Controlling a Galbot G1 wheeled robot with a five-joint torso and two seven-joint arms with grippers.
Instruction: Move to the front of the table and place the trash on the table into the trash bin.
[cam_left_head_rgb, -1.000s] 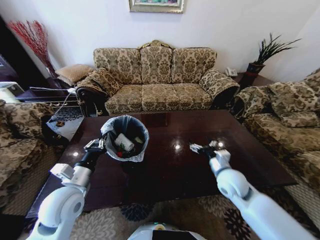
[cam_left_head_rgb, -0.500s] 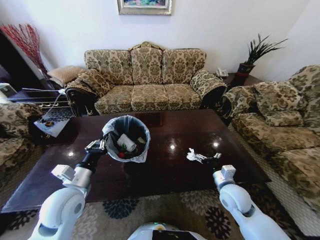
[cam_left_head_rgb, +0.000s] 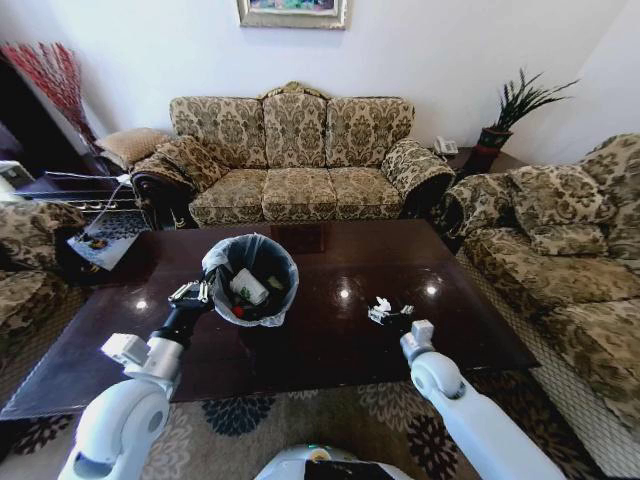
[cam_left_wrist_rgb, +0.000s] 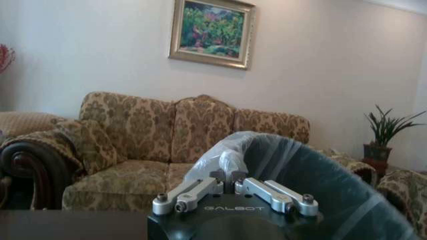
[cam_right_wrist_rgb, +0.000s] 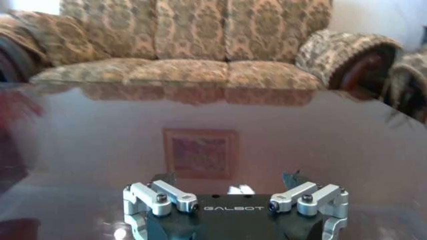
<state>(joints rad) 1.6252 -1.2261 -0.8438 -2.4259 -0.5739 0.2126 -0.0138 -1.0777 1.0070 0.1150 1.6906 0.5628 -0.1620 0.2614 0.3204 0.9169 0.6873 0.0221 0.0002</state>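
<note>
Right gripper (cam_left_head_rgb: 388, 315) hangs low over the table (cam_left_head_rgb: 330, 350) with its fingers spread wide, straddling a crumpled white tissue (cam_left_head_rgb: 379, 308) that lies on the dark glossy top; whether the pads touch it I cannot tell. Left gripper (cam_left_head_rgb: 192, 293) is clamped onto the bag-lined rim of the trash bin (cam_left_head_rgb: 252, 278), which is held above the table's left half, well apart from the tissue. Inside the bin lie a white cup (cam_left_head_rgb: 249, 288) and other litter. Beyond the table stands a patterned sofa (cam_left_head_rgb: 293, 160).
</note>
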